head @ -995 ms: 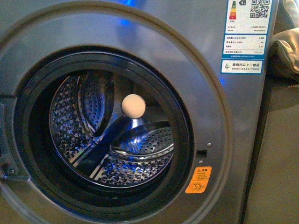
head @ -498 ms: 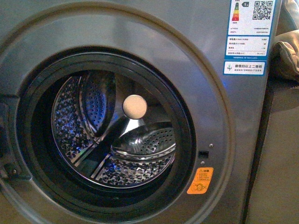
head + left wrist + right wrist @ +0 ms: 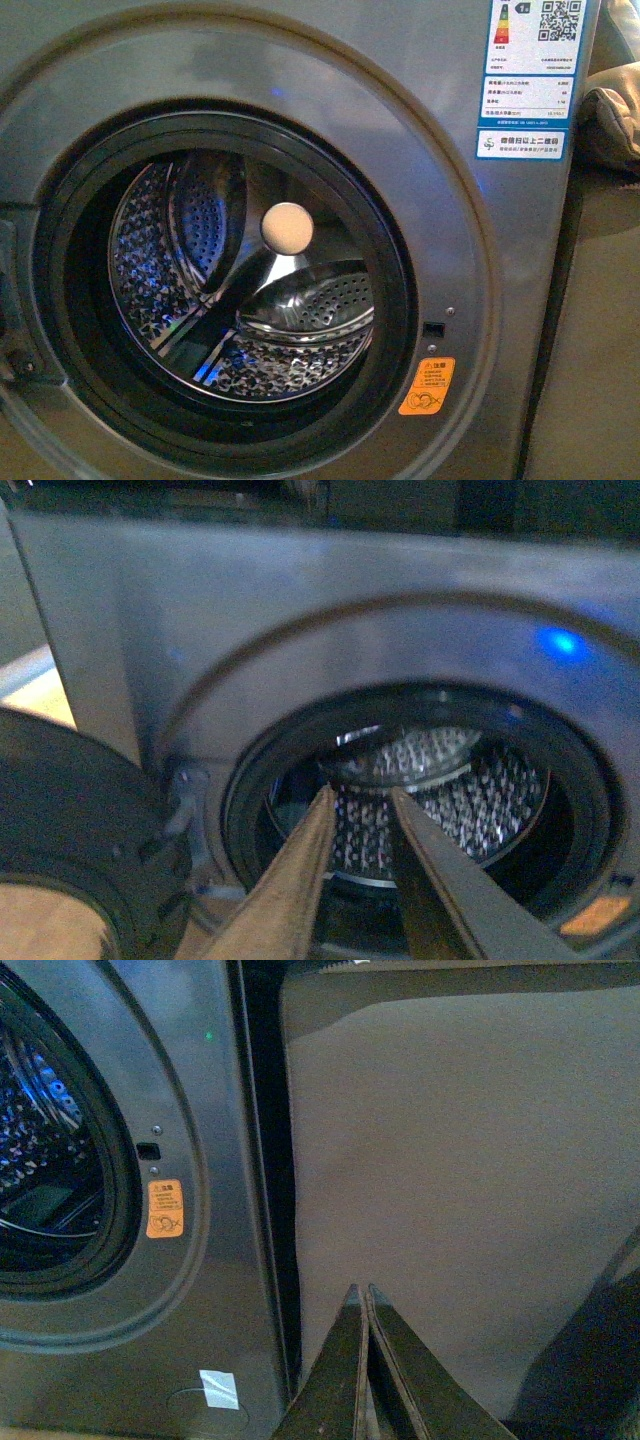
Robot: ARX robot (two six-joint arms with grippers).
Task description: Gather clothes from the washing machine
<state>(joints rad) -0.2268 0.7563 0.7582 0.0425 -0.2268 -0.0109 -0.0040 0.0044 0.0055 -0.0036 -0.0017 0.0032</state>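
The washing machine (image 3: 300, 70) is filling the front view, its round opening showing the perforated steel drum (image 3: 300, 310) with a pale disc (image 3: 287, 228) at the back. No garment is showing inside the drum in any view. An orange sticker (image 3: 427, 386) is sitting to the lower right of the opening, and a label (image 3: 535, 75) is sitting at the upper right. The left gripper (image 3: 360, 805) is pointing at the opening with its fingers slightly spread, pinching nothing. The right gripper (image 3: 359, 1295) is hanging beside the machine, in front of a grey panel (image 3: 450, 1160), its fingers pressed together.
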